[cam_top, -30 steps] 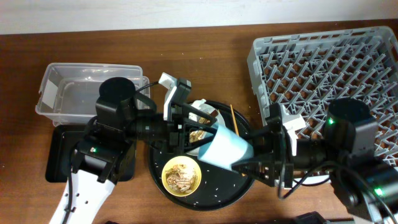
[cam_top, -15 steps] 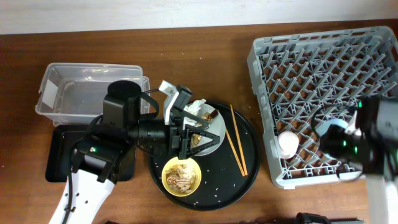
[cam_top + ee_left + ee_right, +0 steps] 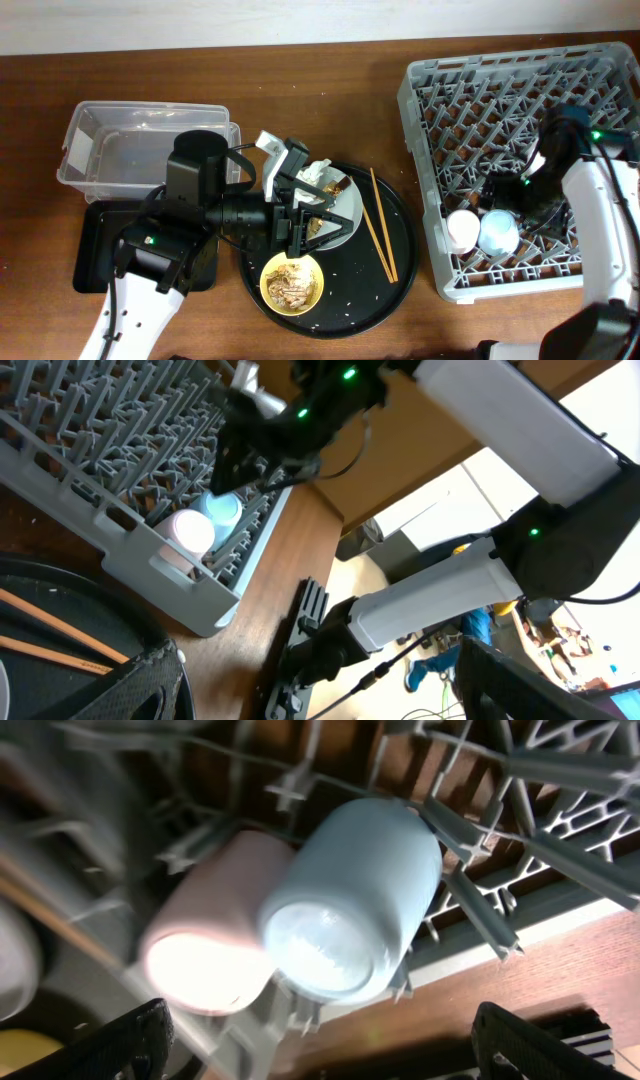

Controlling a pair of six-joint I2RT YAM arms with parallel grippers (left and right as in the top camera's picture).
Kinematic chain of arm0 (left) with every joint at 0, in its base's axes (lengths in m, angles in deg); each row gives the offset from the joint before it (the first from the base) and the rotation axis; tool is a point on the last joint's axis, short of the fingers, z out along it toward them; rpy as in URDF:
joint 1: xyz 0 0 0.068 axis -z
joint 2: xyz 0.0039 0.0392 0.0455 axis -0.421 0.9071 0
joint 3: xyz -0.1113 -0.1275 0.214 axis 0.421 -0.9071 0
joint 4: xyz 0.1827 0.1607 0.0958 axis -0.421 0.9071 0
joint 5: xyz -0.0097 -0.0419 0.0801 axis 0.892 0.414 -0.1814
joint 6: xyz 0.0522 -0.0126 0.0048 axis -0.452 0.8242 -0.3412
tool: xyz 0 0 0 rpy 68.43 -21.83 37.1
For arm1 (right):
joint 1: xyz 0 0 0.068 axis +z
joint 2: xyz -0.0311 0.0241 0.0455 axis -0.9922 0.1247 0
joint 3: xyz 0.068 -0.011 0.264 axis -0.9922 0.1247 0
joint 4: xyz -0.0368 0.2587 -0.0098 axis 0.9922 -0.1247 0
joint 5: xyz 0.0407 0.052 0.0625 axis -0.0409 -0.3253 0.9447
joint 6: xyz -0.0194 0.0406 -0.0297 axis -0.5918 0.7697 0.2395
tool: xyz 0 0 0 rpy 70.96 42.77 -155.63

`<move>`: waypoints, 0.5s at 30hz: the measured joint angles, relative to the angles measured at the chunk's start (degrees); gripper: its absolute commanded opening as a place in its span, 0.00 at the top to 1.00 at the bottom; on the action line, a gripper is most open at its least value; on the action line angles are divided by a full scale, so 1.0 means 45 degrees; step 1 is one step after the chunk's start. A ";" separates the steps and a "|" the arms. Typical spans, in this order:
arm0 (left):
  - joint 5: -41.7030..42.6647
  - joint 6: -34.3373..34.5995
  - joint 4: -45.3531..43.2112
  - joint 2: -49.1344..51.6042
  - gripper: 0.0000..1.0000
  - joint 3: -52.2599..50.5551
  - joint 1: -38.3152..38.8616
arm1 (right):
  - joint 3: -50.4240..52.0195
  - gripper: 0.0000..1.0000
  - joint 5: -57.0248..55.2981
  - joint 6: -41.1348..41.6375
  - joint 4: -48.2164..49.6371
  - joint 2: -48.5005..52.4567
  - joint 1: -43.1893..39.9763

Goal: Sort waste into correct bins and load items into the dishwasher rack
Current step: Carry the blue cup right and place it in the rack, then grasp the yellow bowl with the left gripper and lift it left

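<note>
Two bins sit at the far left of the tabletop: the clear tub, and the shallow black tray just nearer, both seemingly without waste so far. To their right, the left tool hovers over the grey-green plate. Its fingers are spread wide and hold nothing. The plate carries the crumpled napkin and the shiny wrapper. It rests on the round black tray, together with the yellow bowl of food scraps, the two chopsticks and scattered rice grains.

Further right stands the dishwasher rack. A second ago the right tool carried the blue cup above the round tray. That cup now lies in the rack's near-left corner, touching the pink cup. The right tool hangs just above the pair, its fingers fully apart and empty, so the blue cup has been let go.

Both cups therefore look loaded. My judgement is that the plate, bowl and chopsticks remain to be racked, and none of the waste has been sorted yet.
</note>
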 measured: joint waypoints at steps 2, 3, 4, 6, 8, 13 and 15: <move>-0.0097 -0.0044 0.0068 0.0000 0.21 0.0000 0.0000 | -0.1268 0.07 0.0695 -0.0267 -0.0457 -0.0835 0.0000; -0.0306 -0.0194 0.0296 0.0000 0.21 0.0000 0.0000 | -0.1637 0.07 0.1253 -0.0520 -0.0529 -0.1545 0.0000; -0.0826 -0.0301 0.0869 -0.0005 0.22 0.0005 0.0000 | -0.1996 0.08 0.1880 -0.0719 -0.0539 -0.2555 0.0000; -0.2817 -0.0520 0.2346 -0.0005 0.24 0.0034 0.0039 | -0.2448 0.10 0.3220 -0.1069 -0.0573 -0.5401 0.0000; -0.5833 -0.0588 0.3832 0.0005 0.24 0.0010 0.0423 | -0.2487 0.12 0.4080 -0.1171 -0.0651 -0.7310 0.0000; -1.1443 -0.0510 0.4575 0.0816 0.24 -0.0039 0.2987 | -0.2074 0.14 0.5440 -0.1234 -0.0899 -1.0438 0.0000; -1.2473 -0.0398 0.4269 0.1729 0.27 -0.0053 0.3823 | -0.1642 0.15 0.5843 -0.1277 -0.1195 -1.0525 0.0000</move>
